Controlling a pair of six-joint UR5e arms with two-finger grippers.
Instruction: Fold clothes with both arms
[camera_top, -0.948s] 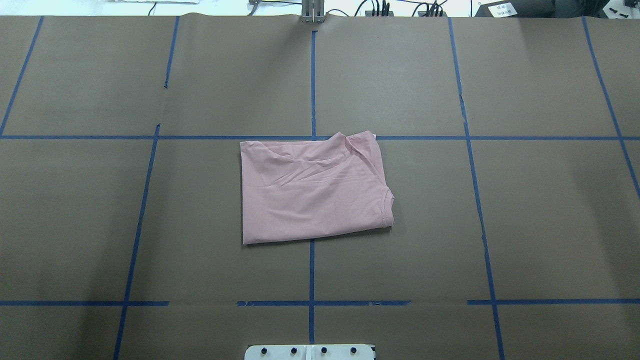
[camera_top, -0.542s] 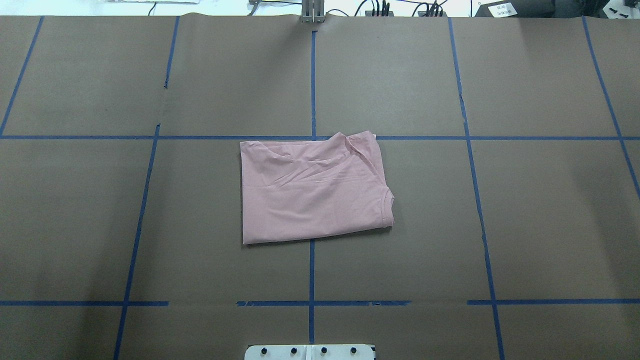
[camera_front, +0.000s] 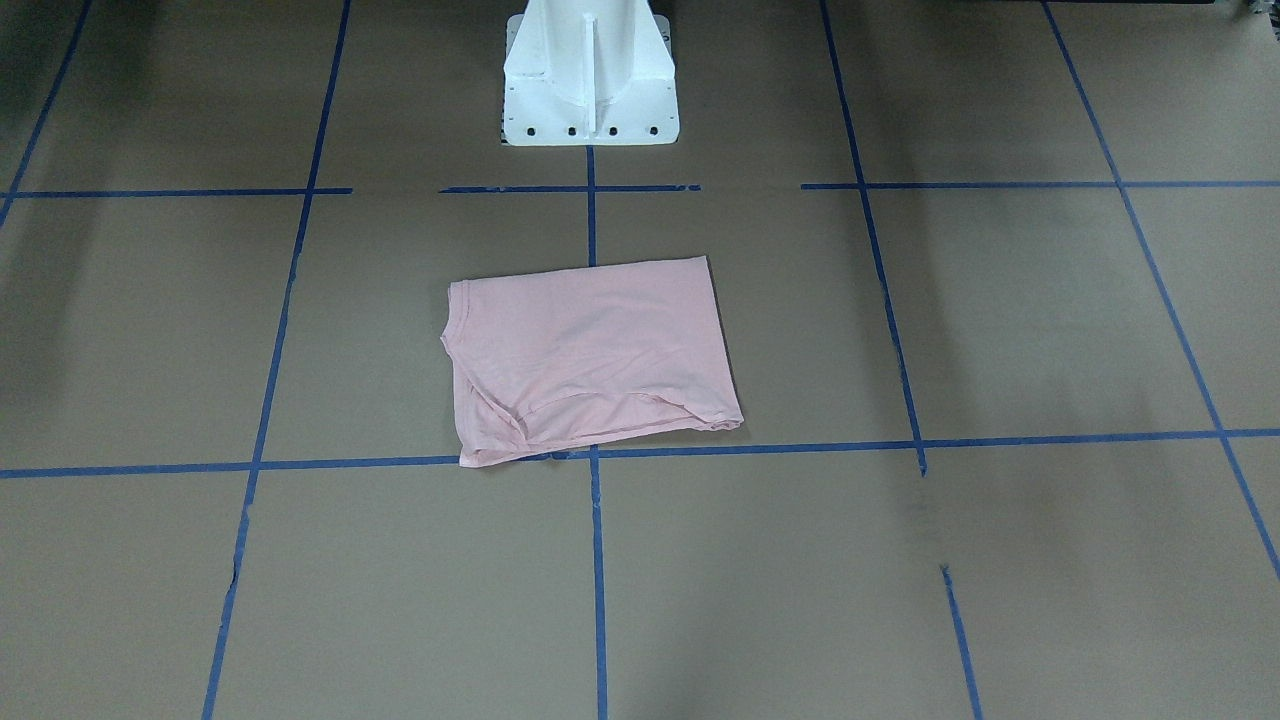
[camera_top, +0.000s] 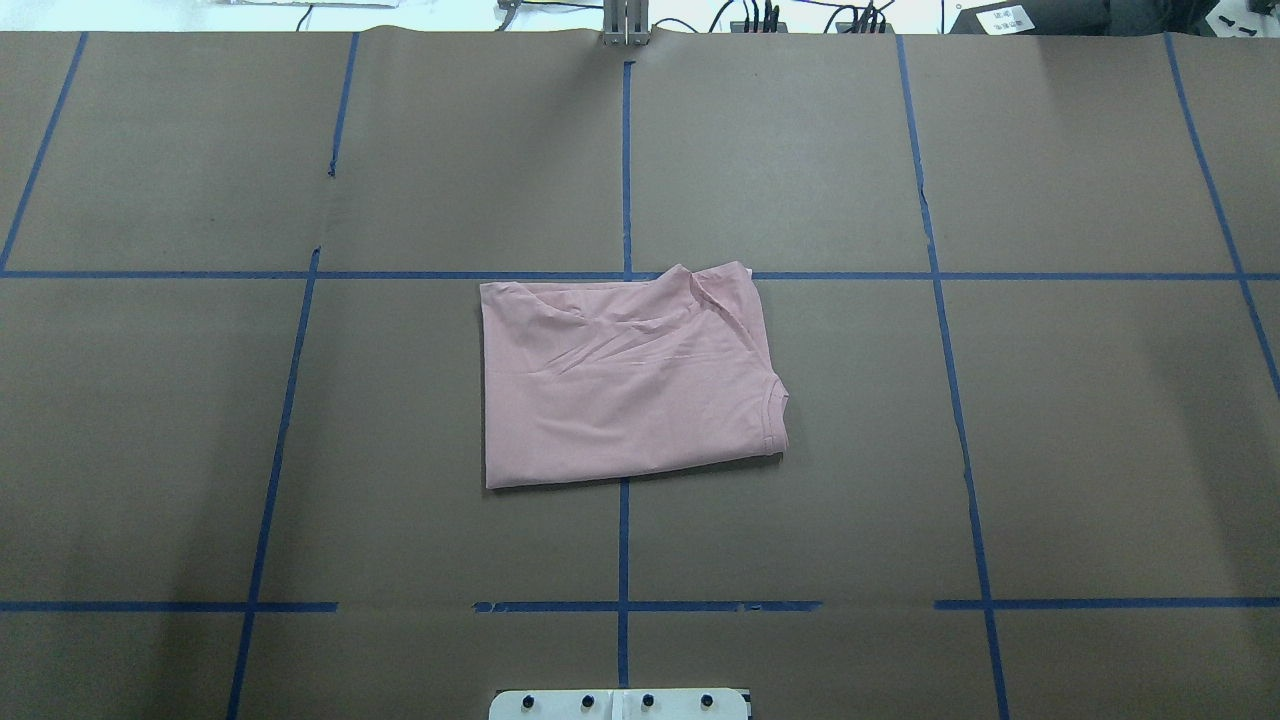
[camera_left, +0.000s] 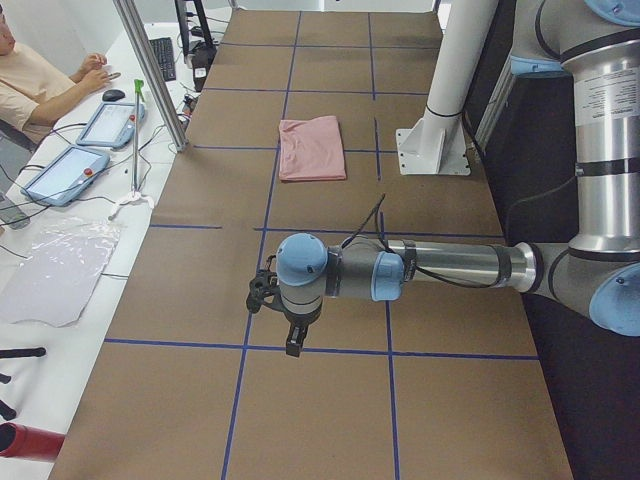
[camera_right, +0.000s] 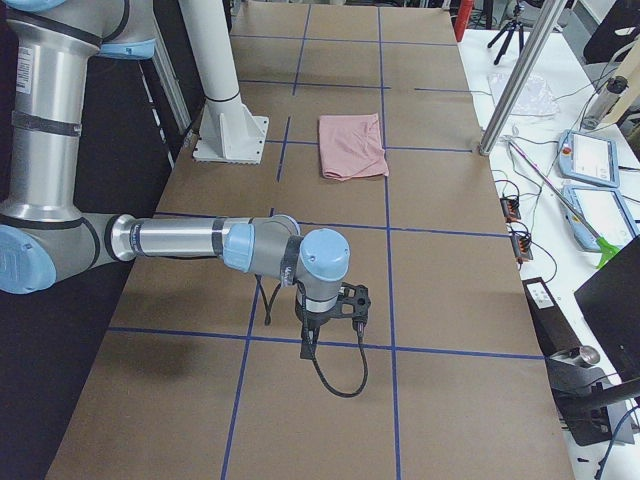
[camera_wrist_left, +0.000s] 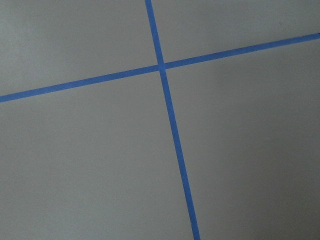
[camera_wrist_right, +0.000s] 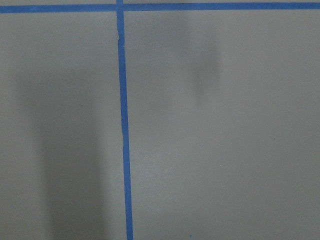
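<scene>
The pale pink T-shirt (camera_top: 625, 385) lies folded into a flat rectangle at the middle of the brown table, plain side up, collar at its right edge. It also shows in the front view (camera_front: 590, 350) and small in both side views (camera_left: 312, 148) (camera_right: 352, 145). No print shows. My left gripper (camera_left: 290, 335) hangs over bare table far from the shirt, at the table's left end. My right gripper (camera_right: 310, 340) hangs likewise at the right end. Both show only in side views, so I cannot tell if they are open or shut. Both wrist views show only table and blue tape.
The white pedestal (camera_front: 590, 70) stands at the robot's edge of the table, just behind the shirt. Blue tape lines (camera_top: 624, 170) grid the brown paper. A person (camera_left: 30, 80) sits by tablets and cables past the far edge. Aluminium posts (camera_right: 520, 80) stand there too.
</scene>
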